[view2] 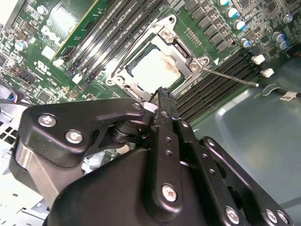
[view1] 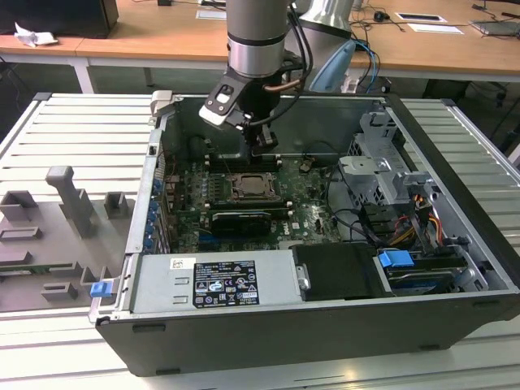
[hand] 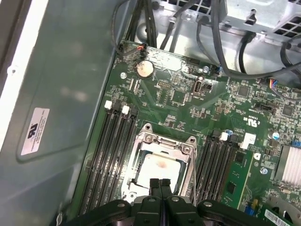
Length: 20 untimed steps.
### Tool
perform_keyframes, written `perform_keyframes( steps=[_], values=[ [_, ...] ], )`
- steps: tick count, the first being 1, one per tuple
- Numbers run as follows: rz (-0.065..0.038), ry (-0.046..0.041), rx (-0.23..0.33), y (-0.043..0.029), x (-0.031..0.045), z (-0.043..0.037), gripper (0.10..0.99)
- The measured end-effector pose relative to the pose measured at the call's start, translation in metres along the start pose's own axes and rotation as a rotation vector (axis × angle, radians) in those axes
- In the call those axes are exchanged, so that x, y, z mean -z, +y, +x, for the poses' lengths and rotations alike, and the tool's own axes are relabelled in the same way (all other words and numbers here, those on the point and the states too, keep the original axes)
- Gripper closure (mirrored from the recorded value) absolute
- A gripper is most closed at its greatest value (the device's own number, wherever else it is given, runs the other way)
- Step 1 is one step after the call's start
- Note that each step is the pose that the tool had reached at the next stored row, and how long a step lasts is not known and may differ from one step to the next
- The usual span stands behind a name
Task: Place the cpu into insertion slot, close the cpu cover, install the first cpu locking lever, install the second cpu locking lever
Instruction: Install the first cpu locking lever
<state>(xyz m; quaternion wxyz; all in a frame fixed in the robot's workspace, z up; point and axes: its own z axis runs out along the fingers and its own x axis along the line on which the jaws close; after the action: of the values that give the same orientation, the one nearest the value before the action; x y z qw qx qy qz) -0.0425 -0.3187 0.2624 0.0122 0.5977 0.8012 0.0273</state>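
Observation:
The cpu [hand: 159, 165] lies flat in the insertion slot [view1: 256, 188] on the green board, its dull tan top showing through the window of the cpu cover [hand: 141, 153]. The cover lies down over the chip in both wrist views, cpu [view2: 155, 68], cover [view2: 181, 47]. A thin wire locking lever [view2: 233, 77] sticks out sideways from one corner of the socket, over the memory slots. My gripper [hand: 160, 182] hangs just above the socket's edge, fingers pressed together and holding nothing. It appears as gripper [view1: 260, 150] in the exterior view, above and behind the slot.
Long black memory slots [hand: 113, 141] flank the socket on both sides. The open computer case [view1: 455, 162] walls in the board, with a drive cage and cables [view1: 382, 175] toward the exterior view's right and a power supply [view1: 215, 284] at the front. A black card [view1: 240, 221] lies in front of the socket.

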Motion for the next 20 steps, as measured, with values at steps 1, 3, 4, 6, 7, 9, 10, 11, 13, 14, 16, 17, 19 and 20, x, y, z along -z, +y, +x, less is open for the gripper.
perform_keyframes(
  steps=[1,3,4,6,7,9,10,11,13,14,16,17,19,20],
  values=[
    [0.0,0.0005,0.011,0.0,0.0,0.0,0.98],
    [0.001,0.002,0.036,0.0,0.0,0.0,0.98],
    [0.001,0.0029,0.051,0.0,0.0,0.0,0.98],
    [0.001,0.004,0.07,0.0,0.0,0.0,0.98],
    [0.001,0.0044,0.077,0.0,0.0,0.0,0.98],
    [0.001,0.0053,0.094,0.0,0.0,0.0,0.98],
    [0.001,0.0058,0.102,0.0,0.0,0.0,0.98],
    [0.002,0.0062,0.109,0.0,0.0,0.0,0.98],
    [0.002,0.0073,0.131,0.0,0.0,0.0,0.98],
    [0.002,0.0076,0.137,0.0,0.0,0.0,0.98],
    [0.002,0.0084,0.151,0.0,0.0,0.0,0.98],
    [0.002,0.0088,0.158,0.0,0.0,0.0,0.98],
    [0.002,0.0094,0.171,0.0,0.0001,0.0,0.98],
    [0.003,0.0099,0.181,0.0,0.0,0.0,0.98]
  ],
)
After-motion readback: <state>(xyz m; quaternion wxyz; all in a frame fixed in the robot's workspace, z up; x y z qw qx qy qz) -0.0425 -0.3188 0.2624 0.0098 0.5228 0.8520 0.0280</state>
